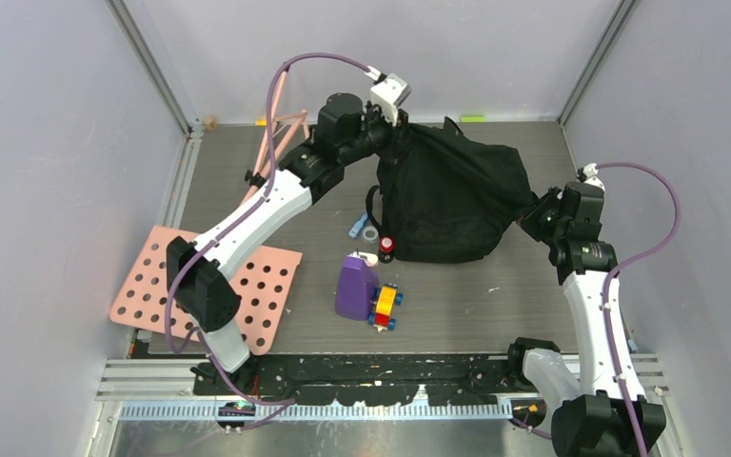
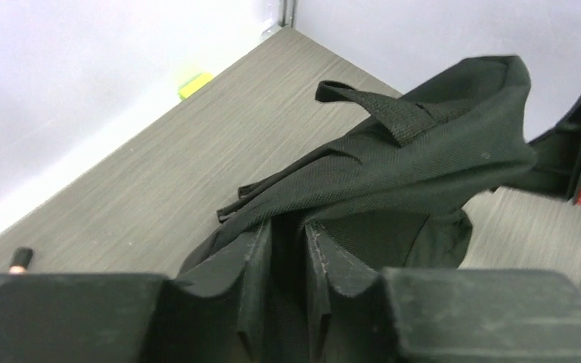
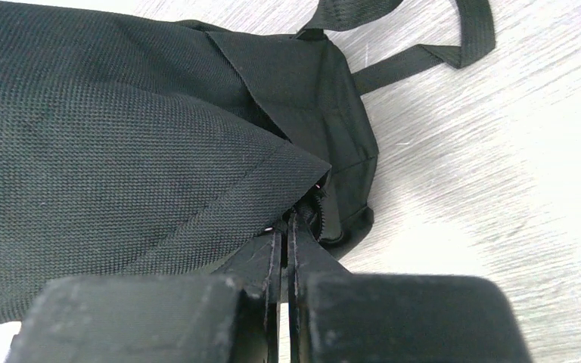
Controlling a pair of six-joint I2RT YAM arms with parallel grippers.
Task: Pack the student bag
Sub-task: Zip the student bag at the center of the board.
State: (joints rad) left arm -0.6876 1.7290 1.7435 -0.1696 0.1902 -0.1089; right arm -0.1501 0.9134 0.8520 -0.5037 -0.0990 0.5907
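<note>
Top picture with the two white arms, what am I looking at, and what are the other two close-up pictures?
That view comes from a fixed camera above a table. The left arm and right arm are robot arms bolted at the table's near edge. Each ends in a two-finger gripper with its own small camera, and the two close-ups come from those cameras.

On the table lie a big black student bag, a purple bottle, a small toy of coloured blocks beside the bottle, and a pink board with holes on the left.

The left gripper has the bag's fabric between its fingers at the bag's far left corner. The right gripper pinches the bag's right edge. Both arms hold the bag, probably to spread it for packing.
</note>
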